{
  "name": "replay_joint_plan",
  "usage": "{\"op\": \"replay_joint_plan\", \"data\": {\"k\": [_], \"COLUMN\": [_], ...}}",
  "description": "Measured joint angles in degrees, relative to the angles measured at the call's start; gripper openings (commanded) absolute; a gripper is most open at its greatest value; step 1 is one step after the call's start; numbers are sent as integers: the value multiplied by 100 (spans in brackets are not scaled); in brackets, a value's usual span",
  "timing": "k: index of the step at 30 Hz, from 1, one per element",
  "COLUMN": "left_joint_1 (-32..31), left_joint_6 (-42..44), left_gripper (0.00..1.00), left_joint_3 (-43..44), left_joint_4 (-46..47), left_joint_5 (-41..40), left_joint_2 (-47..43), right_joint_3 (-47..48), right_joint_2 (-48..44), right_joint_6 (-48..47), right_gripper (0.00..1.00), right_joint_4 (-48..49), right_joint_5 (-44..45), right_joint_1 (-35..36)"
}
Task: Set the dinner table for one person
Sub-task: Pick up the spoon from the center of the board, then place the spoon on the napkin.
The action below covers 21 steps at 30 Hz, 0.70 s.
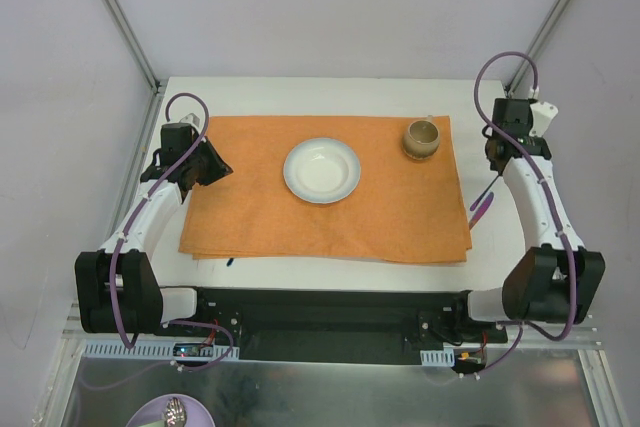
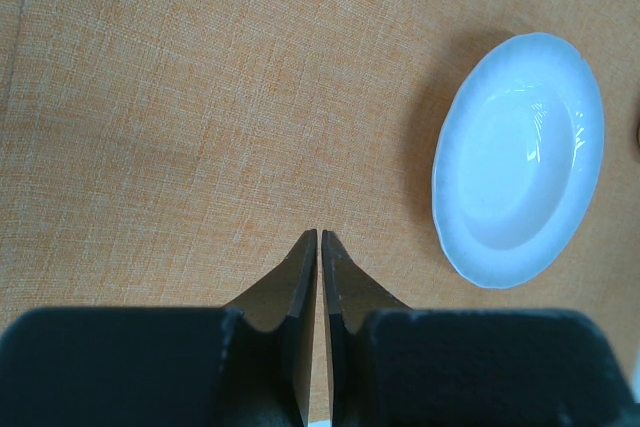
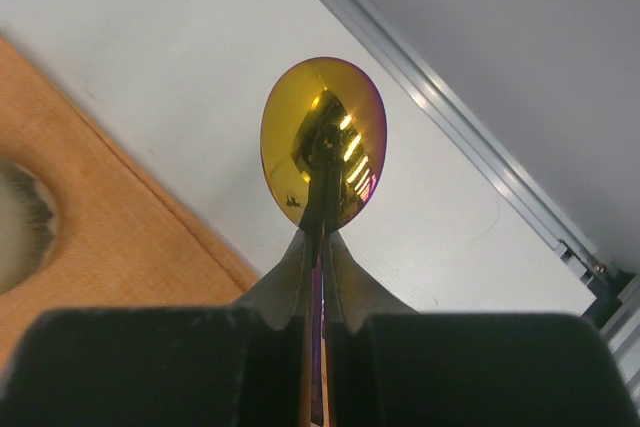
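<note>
By the tabletop's (image 3: 150,37) right edge the right gripper (image 3: 318,237) pinches a gold spoon (image 3: 323,142), while the left gripper (image 2: 319,237), closed and empty, hovers over the orange placemat (image 2: 180,97).

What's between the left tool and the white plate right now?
Only bare orange placemat: the left wrist view shows nothing lying on it from the shut left tool to the white plate.

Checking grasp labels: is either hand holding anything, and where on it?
Right hand pinches a spoon by its handle, just behind the bowl. Left hand is shut on nothing.
</note>
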Motion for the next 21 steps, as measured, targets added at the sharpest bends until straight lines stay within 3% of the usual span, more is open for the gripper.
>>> {"op": "replay_joint_plan", "data": {"k": [8, 21], "left_joint_1": [0, 0], "left_joint_6": [-2, -4], "left_gripper": [5, 6], "left_joint_3": [0, 0], "left_joint_4": [0, 0], "left_joint_5": [0, -2], "left_joint_2": [0, 0], "right_joint_3": [184, -247], "right_joint_2": [-656, -380], "right_joint_6": [-793, -1589], "right_gripper": [1, 1], "right_joint_4": [564, 1165], "right_joint_5": [-245, -3442], "right_joint_1": [490, 929]}}
